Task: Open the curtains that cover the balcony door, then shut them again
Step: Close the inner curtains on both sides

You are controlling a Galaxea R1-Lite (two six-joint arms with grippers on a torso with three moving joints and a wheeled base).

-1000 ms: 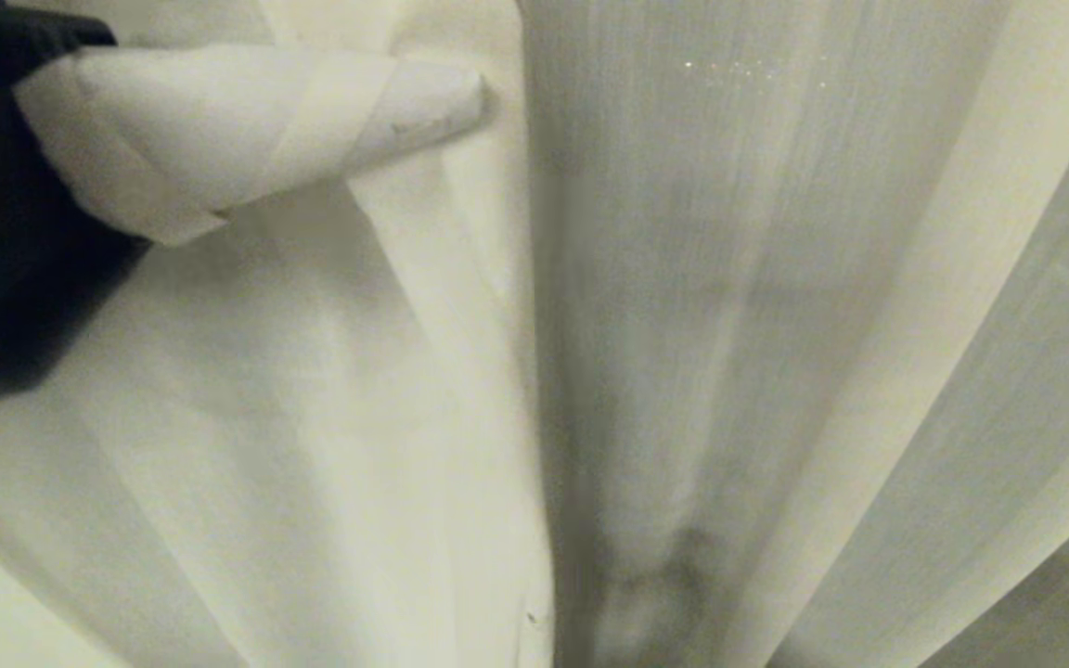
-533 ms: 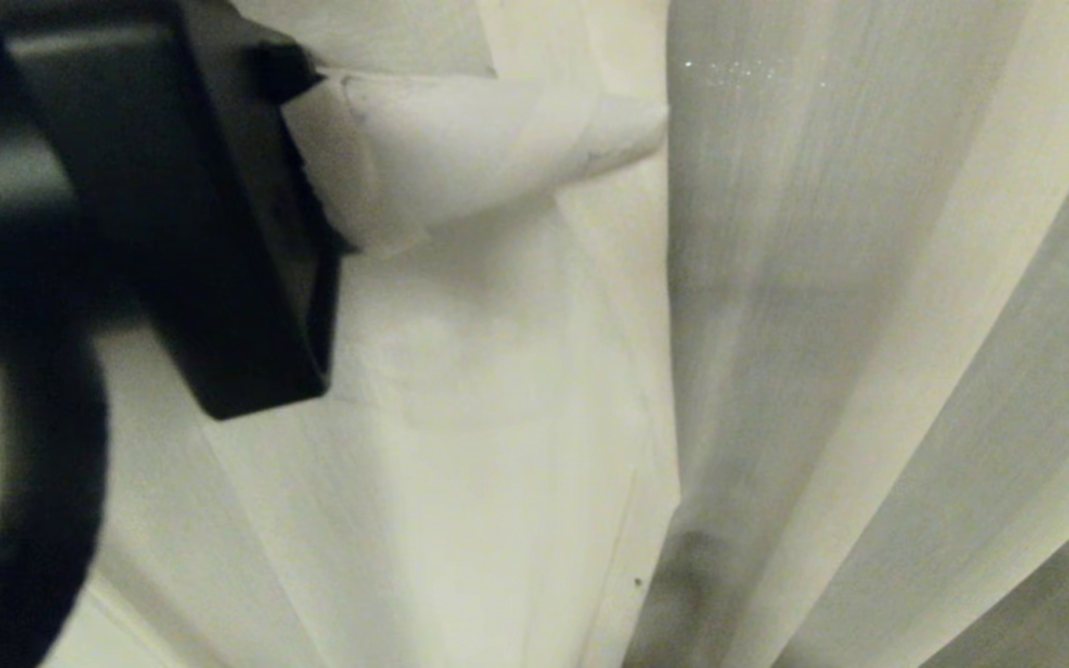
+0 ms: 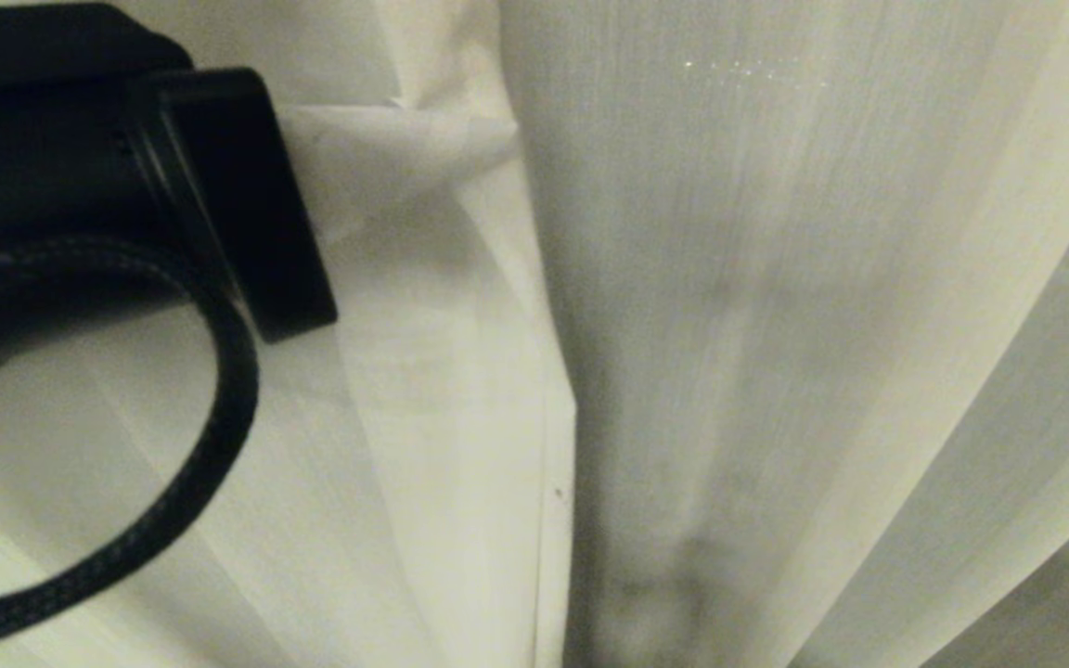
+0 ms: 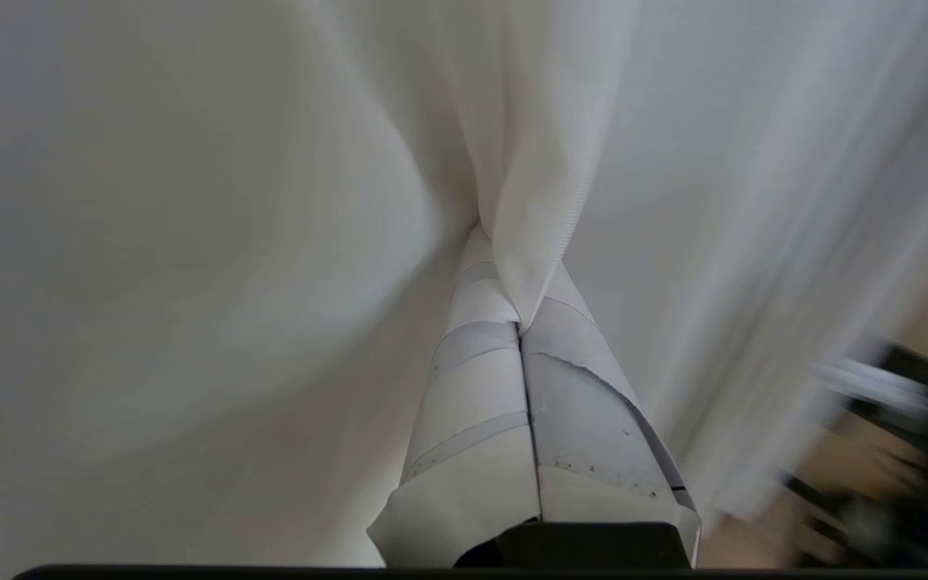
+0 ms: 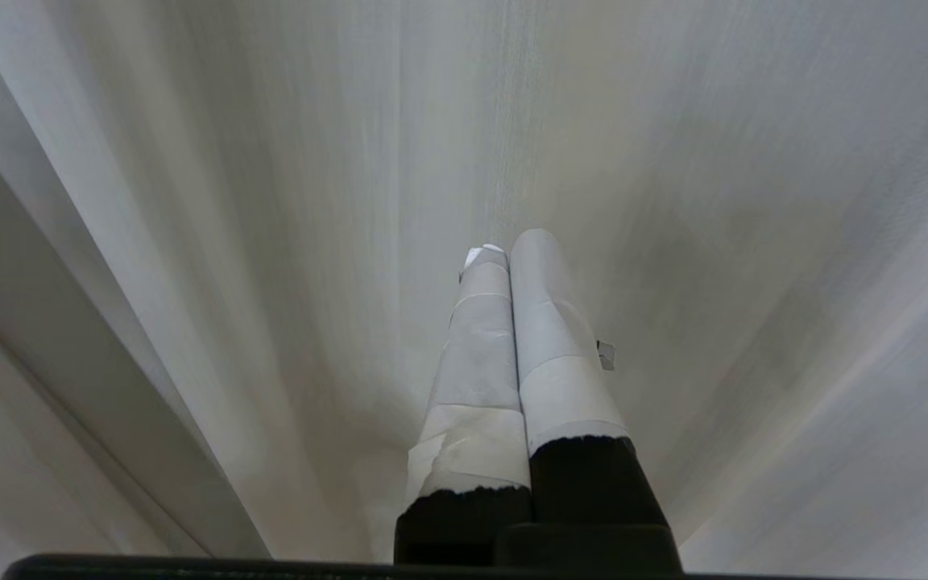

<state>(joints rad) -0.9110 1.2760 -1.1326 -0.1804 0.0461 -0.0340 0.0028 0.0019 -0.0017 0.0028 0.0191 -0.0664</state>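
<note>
Cream curtains fill the head view: a left panel (image 3: 423, 445) with a straight hemmed edge and a greyer, sheer-looking right panel (image 3: 776, 325). At the upper left, my left gripper (image 3: 488, 144) has its white-taped fingers (image 3: 377, 162) partly veiled by fabric. In the left wrist view the left gripper (image 4: 504, 274) is shut on a pinched fold of the curtain (image 4: 536, 201) at its tips. My right gripper (image 5: 508, 246) is shut and empty, pointing at pleated curtain (image 5: 271, 201). The balcony door is hidden behind the cloth.
The left arm's black wrist body (image 3: 219, 204) and a looping black cable (image 3: 210, 445) cover the head view's left side. Blurred dark shapes over a beige surface (image 4: 915, 451) show past the curtain's edge in the left wrist view.
The left gripper carried the curtain's hemmed edge to the right, then back toward the left. Its black body and cable came into view, and fabric now drapes over the fingers.
</note>
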